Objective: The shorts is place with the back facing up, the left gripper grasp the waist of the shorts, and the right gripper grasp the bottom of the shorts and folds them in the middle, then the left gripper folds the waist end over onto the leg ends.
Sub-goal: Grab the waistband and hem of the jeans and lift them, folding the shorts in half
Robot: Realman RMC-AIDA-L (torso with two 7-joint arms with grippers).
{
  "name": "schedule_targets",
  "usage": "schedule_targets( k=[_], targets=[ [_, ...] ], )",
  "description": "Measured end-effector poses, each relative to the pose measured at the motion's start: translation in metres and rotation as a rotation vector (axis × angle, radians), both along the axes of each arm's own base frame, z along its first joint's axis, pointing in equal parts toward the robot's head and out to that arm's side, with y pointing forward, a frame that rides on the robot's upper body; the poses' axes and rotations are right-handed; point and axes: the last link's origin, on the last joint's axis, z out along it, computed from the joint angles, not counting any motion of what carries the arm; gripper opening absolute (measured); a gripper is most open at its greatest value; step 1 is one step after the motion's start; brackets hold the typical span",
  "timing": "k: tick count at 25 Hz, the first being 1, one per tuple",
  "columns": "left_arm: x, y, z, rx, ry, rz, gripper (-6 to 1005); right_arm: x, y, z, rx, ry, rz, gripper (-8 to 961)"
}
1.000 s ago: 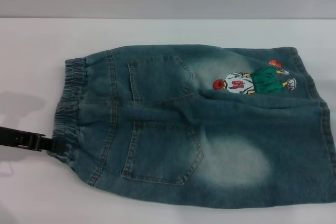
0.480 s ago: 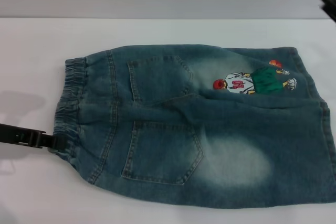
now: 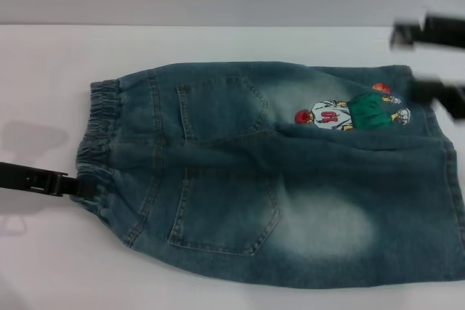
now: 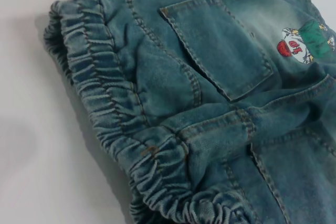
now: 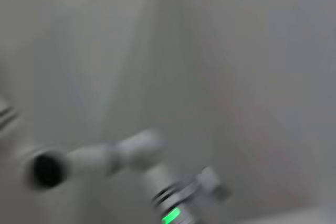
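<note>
My left gripper (image 3: 86,188) has its fingers at the waist of the shorts (image 3: 100,152), and they pinch it. My right gripper (image 3: 430,63) hangs spread above the leg ends (image 3: 449,179). Next, it should drop and grab.

The head camera looks forward and down at the table (image 3: 43,70) from above, taking in the whole shorts (image 3: 276,179). The left wrist camera sits close over the waist of the shorts (image 4: 105,103), sharing that band, a pocket and the print with the head view. The right wrist camera faces away, catching only a blurred arm.
</note>
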Motion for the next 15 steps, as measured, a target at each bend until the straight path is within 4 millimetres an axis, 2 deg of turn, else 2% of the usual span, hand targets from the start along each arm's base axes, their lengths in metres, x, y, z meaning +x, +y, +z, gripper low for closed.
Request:
schedule_targets(
  k=[3, 5, 6, 7, 15],
  targets=[
    [0.001, 0.001, 0.0, 0.001, 0.0, -0.002, 54, 0.006, -0.006, 0.013, -0.113, -0.134, 0.012, 767],
    [0.001, 0.001, 0.0, 0.002, 0.0, -0.003, 54, 0.017, -0.005, 0.015, -0.137, -0.25, -0.034, 768],
    [0.001, 0.001, 0.0, 0.002, 0.0, -0.004, 54, 0.031, -0.004, 0.015, -0.164, -0.371, -0.1, 768],
    [0.001, 0.001, 0.0, 0.002, 0.0, -0.005, 54, 0.037, -0.004, 0.016, -0.176, -0.418, -0.13, 768],
    [0.001, 0.003, 0.0, 0.011, 0.004, -0.004, 56, 0.067, -0.014, 0.011, -0.293, -0.641, -0.263, 769]
  ],
)
